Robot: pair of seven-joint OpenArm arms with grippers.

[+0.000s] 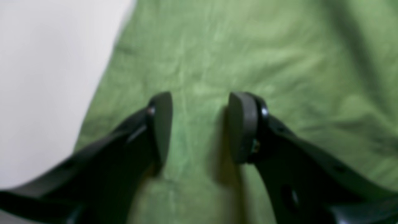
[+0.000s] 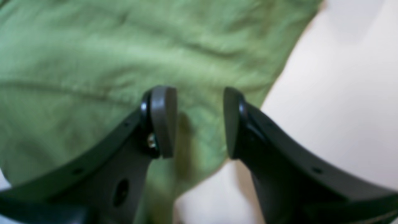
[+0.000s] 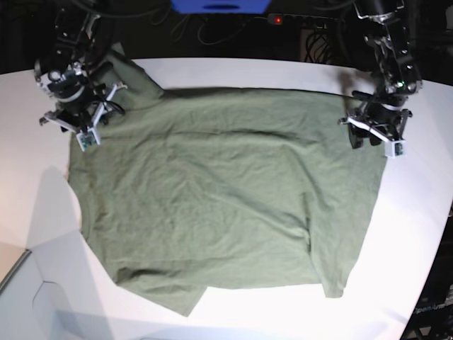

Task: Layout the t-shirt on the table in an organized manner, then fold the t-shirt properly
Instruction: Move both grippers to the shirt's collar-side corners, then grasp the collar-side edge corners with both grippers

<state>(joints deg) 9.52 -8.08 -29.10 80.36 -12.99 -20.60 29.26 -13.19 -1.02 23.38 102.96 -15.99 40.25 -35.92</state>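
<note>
White table [image 3: 212, 315], green t-shirt [image 3: 219, 198] spread, both tools' jaws apart, empty

The base camera sat high up and looked down on the whole big white tabletop [image 3: 233, 69] and the soft olive-green cloth t-shirt [image 3: 219, 198]. Each wrist camera rode just behind its own black gripper, left [image 1: 199, 124] and right [image 2: 199, 121]. They looked down, very close and blurry. Each saw a green shirt edge and white top, which the base view saw too.
</note>
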